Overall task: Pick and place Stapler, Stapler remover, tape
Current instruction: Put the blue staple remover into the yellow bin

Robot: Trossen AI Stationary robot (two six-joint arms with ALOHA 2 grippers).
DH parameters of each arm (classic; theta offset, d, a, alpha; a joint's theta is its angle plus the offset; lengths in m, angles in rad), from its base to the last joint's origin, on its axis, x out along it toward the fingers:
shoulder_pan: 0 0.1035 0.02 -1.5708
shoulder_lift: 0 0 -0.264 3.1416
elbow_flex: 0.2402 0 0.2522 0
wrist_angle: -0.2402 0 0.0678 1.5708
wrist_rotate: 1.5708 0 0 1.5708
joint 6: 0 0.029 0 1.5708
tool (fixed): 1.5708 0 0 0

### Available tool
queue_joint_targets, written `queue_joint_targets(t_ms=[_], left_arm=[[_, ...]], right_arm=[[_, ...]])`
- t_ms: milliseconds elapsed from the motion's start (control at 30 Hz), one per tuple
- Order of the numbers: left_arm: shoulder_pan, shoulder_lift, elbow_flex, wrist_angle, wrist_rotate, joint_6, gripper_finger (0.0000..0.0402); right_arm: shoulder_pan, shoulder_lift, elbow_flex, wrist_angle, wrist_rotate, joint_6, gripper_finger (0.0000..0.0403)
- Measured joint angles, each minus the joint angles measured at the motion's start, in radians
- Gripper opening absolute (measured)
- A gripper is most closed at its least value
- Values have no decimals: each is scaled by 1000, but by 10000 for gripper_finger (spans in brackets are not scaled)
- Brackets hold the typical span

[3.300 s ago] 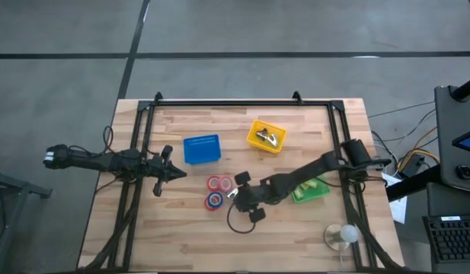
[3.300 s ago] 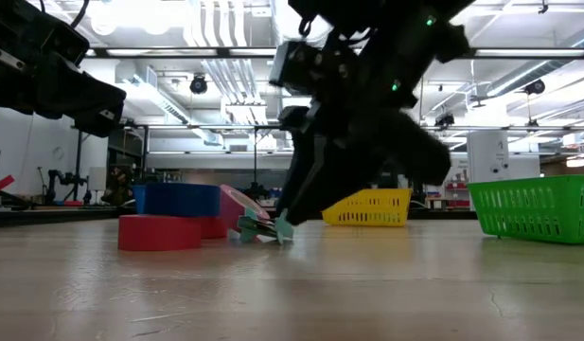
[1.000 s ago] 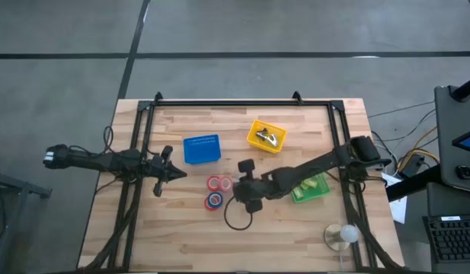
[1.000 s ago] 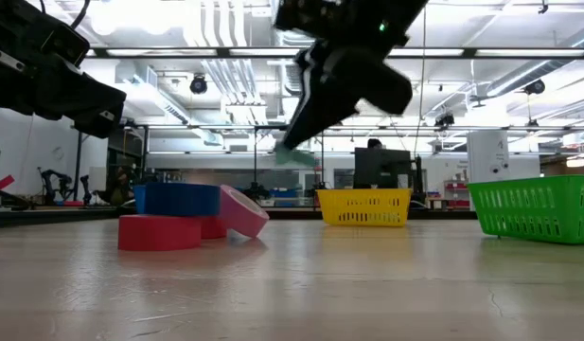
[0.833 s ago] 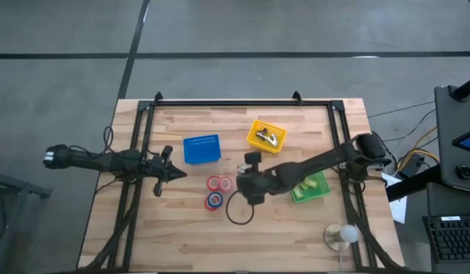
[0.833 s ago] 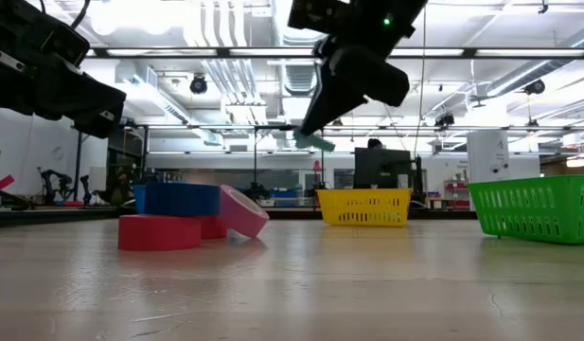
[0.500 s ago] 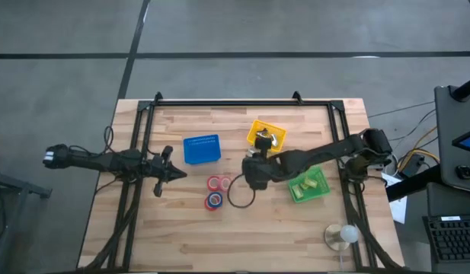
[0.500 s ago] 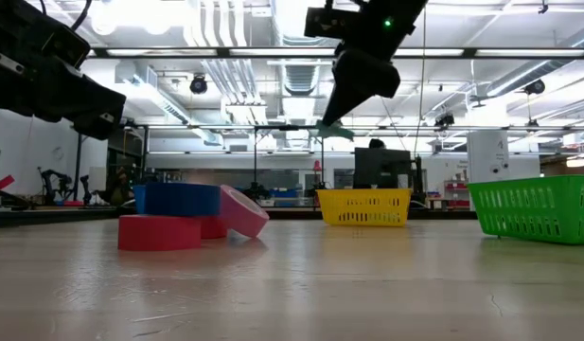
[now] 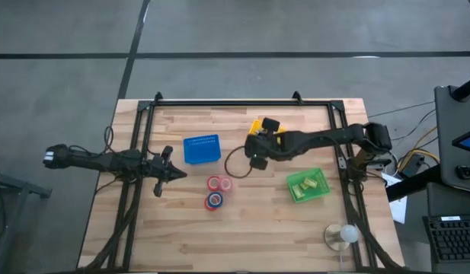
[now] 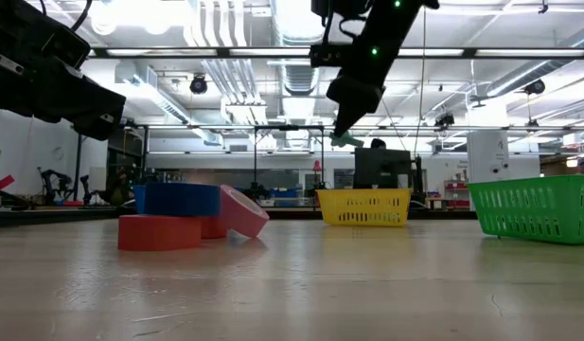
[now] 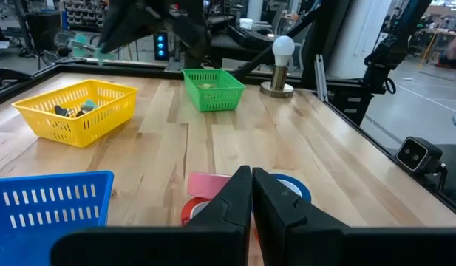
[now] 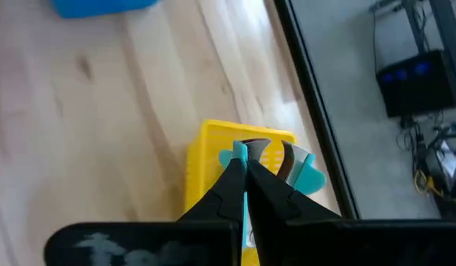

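While pinched in the right gripper (image 12: pixel 246 171), the teal stapler remover (image 12: pixel 305 171) is held above the yellow basket (image 9: pixel 258 128) (presumably for release); tape rolls (image 9: pixel 216 192) lie on the counter (image 9: pixel 242 236), left gripper (image 11: pixel 251 193) pressed together nearby.

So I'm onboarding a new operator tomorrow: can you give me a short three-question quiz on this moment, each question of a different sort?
1. True or false: the right hand is shut on a teal staple remover.
2. Which basket is that hand above? A) blue basket B) yellow basket C) green basket
3. Fill in: the four tape rolls lie on the table between the left hand and the ____ basket.

Key: 1 true; 2 B; 3 green. The left hand is shut and holds nothing.
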Motion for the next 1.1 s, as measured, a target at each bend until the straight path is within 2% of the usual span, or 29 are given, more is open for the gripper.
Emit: queue_joint_targets(t_ms=[233,533,1100], left_arm=[[0,0,0,0,0,0,16],[0,0,0,0,0,0,16],[0,0,0,0,0,0,16]], right_arm=[[-86,0,-14,8,-132,3,8],[-141,1,-47,7,-136,54,8],[-144,1,-142,80,-156,96,8]])
